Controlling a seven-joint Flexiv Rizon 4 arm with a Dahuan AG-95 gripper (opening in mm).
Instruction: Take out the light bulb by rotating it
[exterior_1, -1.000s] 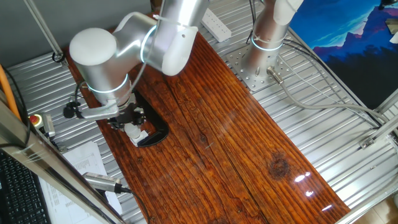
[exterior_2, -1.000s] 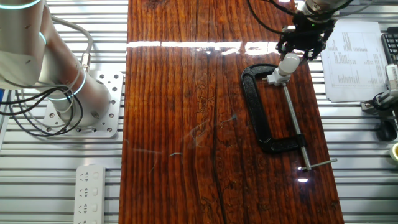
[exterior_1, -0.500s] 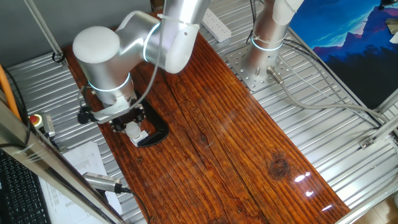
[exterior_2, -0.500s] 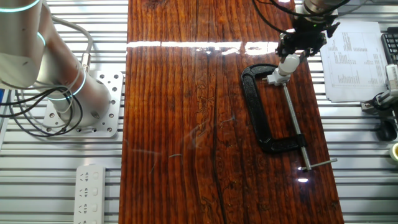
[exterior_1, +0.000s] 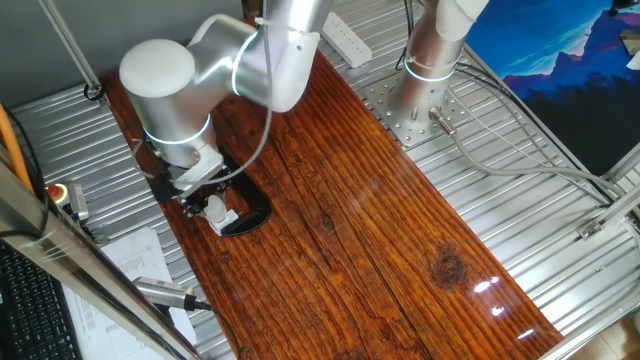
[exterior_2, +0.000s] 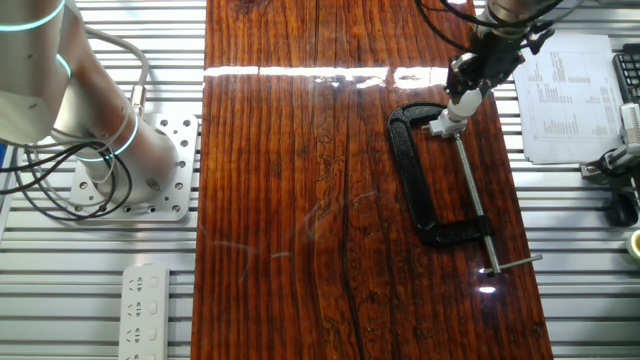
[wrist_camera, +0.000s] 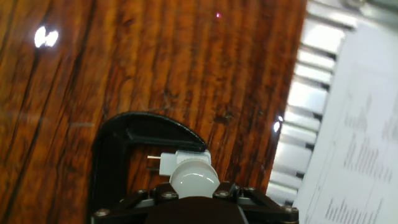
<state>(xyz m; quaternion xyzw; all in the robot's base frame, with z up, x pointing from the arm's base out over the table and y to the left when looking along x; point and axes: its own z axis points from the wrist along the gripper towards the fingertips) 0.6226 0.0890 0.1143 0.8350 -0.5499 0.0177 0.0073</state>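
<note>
The small white light bulb (wrist_camera: 194, 178) stands dome-up in the white socket block (wrist_camera: 179, 160). The block is held in a black C-clamp (wrist_camera: 118, 155) on the wooden board. My gripper (wrist_camera: 194, 194) is straight above the bulb, with a black finger (wrist_camera: 160, 195) pressed against each side of the dome, shut on it. In one fixed view the bulb shows plainly below the gripper (exterior_1: 205, 196) at the clamp (exterior_1: 256, 213). In the other fixed view the gripper (exterior_2: 472, 78) sits on the bulb (exterior_2: 461, 102) at the clamp's (exterior_2: 412, 180) upper jaw.
Printed paper (wrist_camera: 354, 149) lies on the metal slats right of the board. A silver cylindrical tool with a black cable (exterior_1: 165, 292) lies near it. A second arm's base (exterior_1: 420, 95) and a power strip (exterior_1: 346, 38) are at the far side. The clamp's long screw (exterior_2: 474, 205) runs along the board.
My hand has turned about its own axis on the bulb; the wrist and its side fittings have swung round. The bulb, socket and clamp have stayed in place.
</note>
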